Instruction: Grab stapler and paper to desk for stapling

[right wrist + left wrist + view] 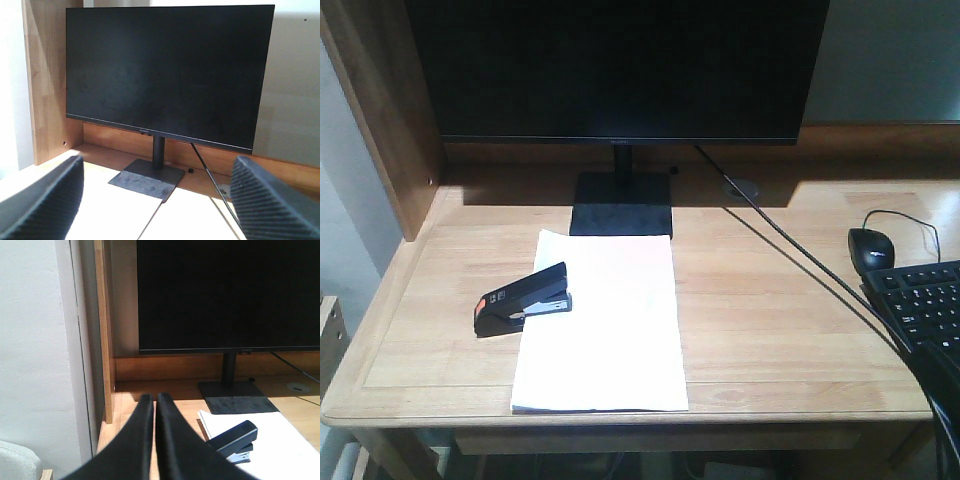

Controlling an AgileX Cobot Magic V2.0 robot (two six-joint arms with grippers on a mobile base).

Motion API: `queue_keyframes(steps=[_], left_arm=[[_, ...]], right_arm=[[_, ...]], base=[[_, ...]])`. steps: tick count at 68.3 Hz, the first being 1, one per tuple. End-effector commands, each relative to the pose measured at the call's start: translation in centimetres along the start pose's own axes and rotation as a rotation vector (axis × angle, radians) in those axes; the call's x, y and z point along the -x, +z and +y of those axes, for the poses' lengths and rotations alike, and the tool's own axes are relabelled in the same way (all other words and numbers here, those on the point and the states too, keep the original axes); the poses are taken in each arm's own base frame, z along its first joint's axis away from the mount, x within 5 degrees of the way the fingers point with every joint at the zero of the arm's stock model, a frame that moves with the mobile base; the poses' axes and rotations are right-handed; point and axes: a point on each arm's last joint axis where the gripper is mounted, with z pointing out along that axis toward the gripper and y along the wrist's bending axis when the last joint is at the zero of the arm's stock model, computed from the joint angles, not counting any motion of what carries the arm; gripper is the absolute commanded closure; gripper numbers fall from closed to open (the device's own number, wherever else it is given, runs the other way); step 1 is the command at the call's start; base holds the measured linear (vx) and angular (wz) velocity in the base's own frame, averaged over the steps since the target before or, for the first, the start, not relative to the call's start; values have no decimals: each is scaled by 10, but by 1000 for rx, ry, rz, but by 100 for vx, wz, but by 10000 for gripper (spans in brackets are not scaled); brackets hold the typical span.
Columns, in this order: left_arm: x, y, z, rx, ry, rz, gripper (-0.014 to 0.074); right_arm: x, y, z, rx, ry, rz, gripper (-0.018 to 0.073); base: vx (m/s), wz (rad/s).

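In the lower centre of the front view, nearest the lens, the paper (603, 325) lies flat on the desk (790, 310), its near edge almost at the desk's front rim and its far edge touching the base of the monitor stand (621, 205). At the left of the sheet the stapler (523, 299) rests across its left edge, the orange-red tab pointing toward the lower left of the frame and lying off the sheet on bare wood. Above, the dark monitor (620, 65) fills the top of the frame. A black cable (800, 262) runs from behind the screen down toward the lower right. At the right edge sit a black mouse (873, 246) and, below it, a black keyboard (928, 312). In the left wrist view the left gripper (154, 399) shows its two fingers pressed together, clasping nothing, with the stapler to the lower right of them. In the right wrist view the right gripper (155, 182) is spread wide, its fingers at the two lower corners of the frame.
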Motion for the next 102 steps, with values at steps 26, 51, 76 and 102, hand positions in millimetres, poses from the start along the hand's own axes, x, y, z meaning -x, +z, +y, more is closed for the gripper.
queue_keyframes(steps=[26,51,76,102], left_arm=[[14,-1,-1,-16,-17,-80,603],[14,-1,-1,-16,-17,-80,603],[14,-1,-1,-16,-17,-80,603],[-12,1,-1,-20,-17,-96,603]], right_arm=[[9,0,-3,-32,-9,-24,90],[10,0,-5,-48,-20,-26,571],[10,0,-4,-47,-20,-26,568],[10,0,-4,-47,-20,-26,568]], base=[[0,0],[0,0],[0,0],[0,0]])
